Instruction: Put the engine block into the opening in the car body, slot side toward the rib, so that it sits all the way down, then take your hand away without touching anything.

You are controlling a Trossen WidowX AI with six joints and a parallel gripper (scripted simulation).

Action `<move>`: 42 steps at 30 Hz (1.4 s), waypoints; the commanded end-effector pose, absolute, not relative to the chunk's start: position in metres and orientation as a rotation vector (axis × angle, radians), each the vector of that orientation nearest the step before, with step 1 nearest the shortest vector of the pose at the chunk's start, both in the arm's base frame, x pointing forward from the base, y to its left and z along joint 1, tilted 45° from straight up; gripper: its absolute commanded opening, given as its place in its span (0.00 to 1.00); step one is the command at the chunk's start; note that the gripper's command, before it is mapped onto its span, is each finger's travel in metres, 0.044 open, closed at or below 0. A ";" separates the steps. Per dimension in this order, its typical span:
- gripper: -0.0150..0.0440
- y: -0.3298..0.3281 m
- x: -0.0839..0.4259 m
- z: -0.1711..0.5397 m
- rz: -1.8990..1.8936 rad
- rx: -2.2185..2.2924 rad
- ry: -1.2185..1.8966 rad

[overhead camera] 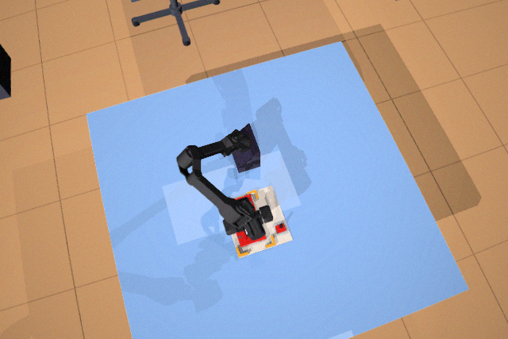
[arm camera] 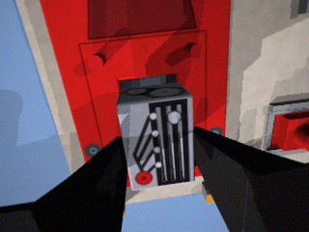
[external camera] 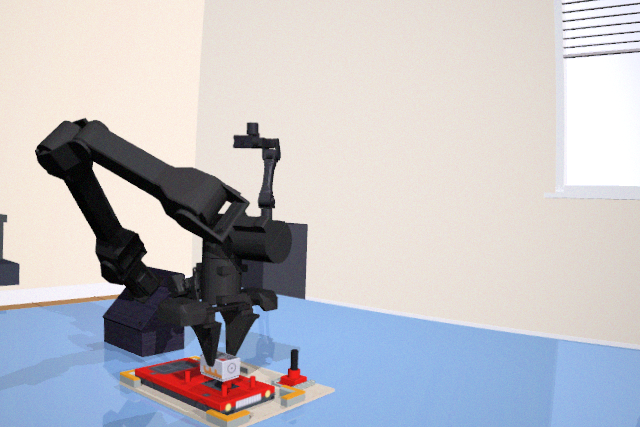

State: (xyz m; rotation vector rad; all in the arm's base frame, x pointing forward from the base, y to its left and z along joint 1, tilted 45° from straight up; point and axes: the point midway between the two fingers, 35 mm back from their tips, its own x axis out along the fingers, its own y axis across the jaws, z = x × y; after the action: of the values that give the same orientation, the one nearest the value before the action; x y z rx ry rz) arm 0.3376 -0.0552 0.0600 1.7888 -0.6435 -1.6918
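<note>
The engine block is grey-white, with dark pipes and a red disc on one side face. My gripper is shut on it, one finger on each side. The block is upright and hangs just above the red car body. Part of the dark opening shows below the block in the exterior view and beyond its far edge in the wrist view. The block hides the rest. The rib and the block's slot cannot be made out.
Short red pegs stand on the car body near the block. The car lies on a pale board between yellow-topped corner brackets. A red piece with a black knob stands beside it.
</note>
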 end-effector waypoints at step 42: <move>0.52 -0.060 0.338 0.056 -1.688 1.781 -0.642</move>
State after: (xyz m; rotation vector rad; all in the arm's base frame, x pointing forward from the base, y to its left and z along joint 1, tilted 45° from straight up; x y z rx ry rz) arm 0.3381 -0.0593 0.0563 1.7876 -0.6421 -1.6915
